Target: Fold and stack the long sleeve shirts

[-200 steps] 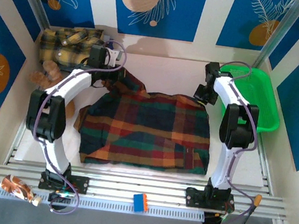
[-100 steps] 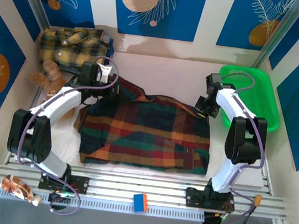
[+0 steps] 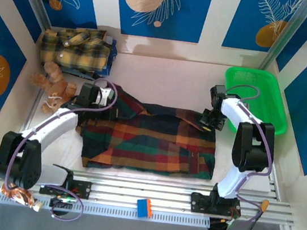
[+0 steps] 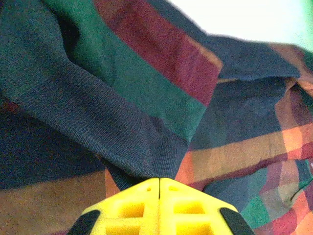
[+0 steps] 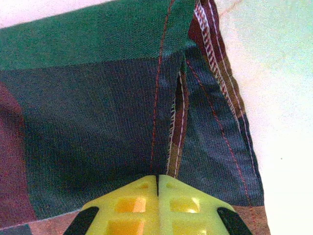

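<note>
Looking down at the dark plaid flannel shirt (image 3: pixel 149 143) (green, navy, red, orange) lying across the middle of the table (image 3: pixel 176 75), rumpled along the far edge and flatter toward the arms. Found the left gripper (image 4: pixel 159 180) at the shirt's far left corner, fingers pressed fully together with a fold of navy and green cloth pinched right at the tips. Same deal at the far right corner: spotted the right gripper (image 5: pixel 157 177) clamped almost all the way closed on a stitched seam edge of that same shirt, bare table just beside it. Also seeing the yellow and black plaid shirt (image 3: pixel 74 49) folded up in the far left corner of the table, well apart from both grippers. Noticed a brown teddy bear (image 3: pixel 52 81) just on the near side of it, beside the left arm. Got a green plastic basket (image 3: pixel 256 95) over at the far right, close to the right arm and apart from the dark shirt. Oh, and caught a small blue and orange block (image 3: pixel 144 207) on the rail between the two arm bases.
</note>
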Motion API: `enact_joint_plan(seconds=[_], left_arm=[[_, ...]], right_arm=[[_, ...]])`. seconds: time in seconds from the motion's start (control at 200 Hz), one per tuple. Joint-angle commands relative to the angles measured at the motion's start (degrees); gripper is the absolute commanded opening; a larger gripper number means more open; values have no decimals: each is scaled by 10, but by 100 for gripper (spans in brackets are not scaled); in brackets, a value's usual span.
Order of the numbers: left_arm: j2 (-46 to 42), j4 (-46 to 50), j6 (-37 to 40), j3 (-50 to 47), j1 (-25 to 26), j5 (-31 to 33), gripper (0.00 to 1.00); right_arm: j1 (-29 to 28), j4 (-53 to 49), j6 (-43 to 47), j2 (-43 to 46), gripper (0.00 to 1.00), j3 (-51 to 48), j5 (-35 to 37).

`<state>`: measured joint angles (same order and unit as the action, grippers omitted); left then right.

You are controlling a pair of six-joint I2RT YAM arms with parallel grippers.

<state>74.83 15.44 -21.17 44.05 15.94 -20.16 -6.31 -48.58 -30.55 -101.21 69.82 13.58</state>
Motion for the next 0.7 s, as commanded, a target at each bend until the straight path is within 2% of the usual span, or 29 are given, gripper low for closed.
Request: enact_joint_plan(seconds=[0.0,0.225,0.275,0.305,0.54,0.695], left_arm=[[-1,13,-54,-36,21,29,0],[20,27,-125,-70,30,113,0],[19,23,-135,-69,30,113,10],[18,21,-141,-66,29,112,11],[18,61,-140,-38,29,154,4],[26,93,-140,-21,28,201,1]], right_arm=[[3,-4,-9,-2,0,-11,12],[-3,-21,-14,-31,0,-14,34],[-5,-23,-11,-35,0,-14,44],[-6,-27,-11,-38,1,-13,54],[-4,-23,0,-48,2,-6,128],[0,-23,14,-57,2,21,152]])
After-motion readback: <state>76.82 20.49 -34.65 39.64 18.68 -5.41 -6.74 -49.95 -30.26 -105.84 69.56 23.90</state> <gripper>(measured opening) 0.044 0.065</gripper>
